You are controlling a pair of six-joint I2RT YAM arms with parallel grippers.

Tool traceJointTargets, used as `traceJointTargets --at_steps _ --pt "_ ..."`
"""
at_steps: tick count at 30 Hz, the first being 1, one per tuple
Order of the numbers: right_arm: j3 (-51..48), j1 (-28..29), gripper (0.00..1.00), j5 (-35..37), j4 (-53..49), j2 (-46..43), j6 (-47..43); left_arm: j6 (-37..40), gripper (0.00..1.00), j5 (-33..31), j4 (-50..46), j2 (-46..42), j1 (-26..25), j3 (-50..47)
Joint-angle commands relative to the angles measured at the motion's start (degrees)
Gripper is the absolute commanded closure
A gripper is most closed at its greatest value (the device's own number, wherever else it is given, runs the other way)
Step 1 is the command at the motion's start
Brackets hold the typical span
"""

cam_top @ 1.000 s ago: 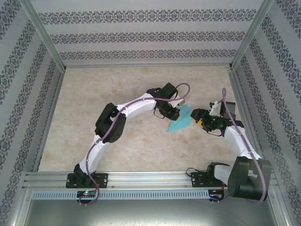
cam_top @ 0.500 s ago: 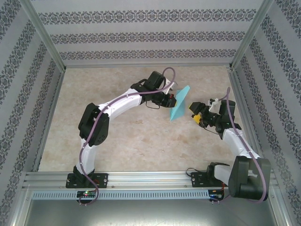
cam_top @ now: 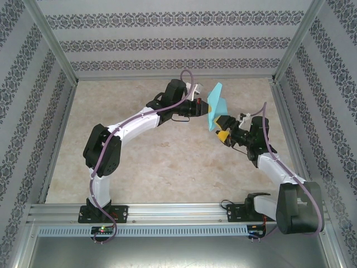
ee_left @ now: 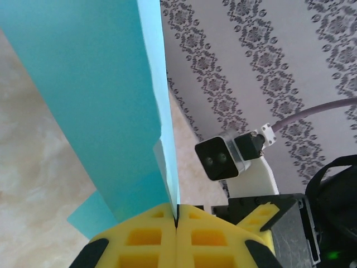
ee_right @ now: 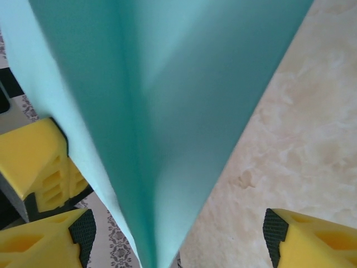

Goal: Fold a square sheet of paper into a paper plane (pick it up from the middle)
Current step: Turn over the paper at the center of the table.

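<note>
While the folded cyan paper (cam_top: 216, 105) hung on edge in the air above the table (cam_top: 139, 162), we saw the left end effector (cam_top: 207, 110) clenched on one edge of it. The right end effector (cam_top: 223, 128) stood released, the paper's creased tip between its spread fingers (ee_right: 290, 237).

Top camera: high, behind the arm bases (cam_top: 103, 215), looking down on the table (cam_top: 139, 167). Wrist cameras: tight behind their yellow fingers (ee_left: 145, 240), sharing the paper (ee_left: 95, 100); left one faces the wall (ee_left: 268, 56).
</note>
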Motion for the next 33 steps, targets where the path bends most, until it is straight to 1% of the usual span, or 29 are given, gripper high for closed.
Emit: traceJointTargets --at_steps 1,3,6,8,11,14,16,22,27,30,33 --pt "1.7 0.71 0.22 1.89 3.92 -0.03 3.45 -5.91 0.99 2.11 8.08 -2.17 0.92 -1.65" --pt "1.7 0.73 0.26 1.96 4.9 0.31 4.44 -6.04 0.98 2.51 8.1 -2.44 0.85 -1.63" --pt "1.67 0.97 0.33 1.57 9.52 1.51 7.2 -6.92 0.98 3.15 8.77 -2.56 0.92 -2.07" --pt "2.11 1.08 0.36 1.35 11.04 2.01 8.22 -6.99 0.98 3.26 8.28 -2.45 1.0 -2.11" --pt "3.21 1.25 0.44 1.0 11.21 2.1 8.36 -7.55 0.98 3.92 8.53 -2.32 1.27 -2.66" --pt "3.87 1.25 0.49 0.68 11.28 2.06 8.49 -7.49 0.97 4.38 8.0 -2.1 1.45 -2.82" --pt "4.23 1.25 0.54 0.38 11.28 1.92 8.45 -6.85 0.97 4.28 7.07 -2.08 1.54 -2.82" --pt "4.47 1.41 0.6 -0.57 11.0 2.01 7.96 -7.49 0.95 5.38 7.44 -1.23 1.8 -2.28" --pt "4.69 1.51 0.69 -1.37 10.75 2.28 7.43 -7.79 0.94 5.75 7.48 -0.51 1.8 -1.85" --pt "4.93 1.6 0.72 -1.72 10.74 2.58 7.37 -7.98 0.93 6.12 7.74 -0.34 1.79 -1.55" --pt "5.13 1.73 0.78 -1.86 10.83 2.94 7.26 -7.98 0.91 6.36 7.5 -0.33 1.8 -1.49"
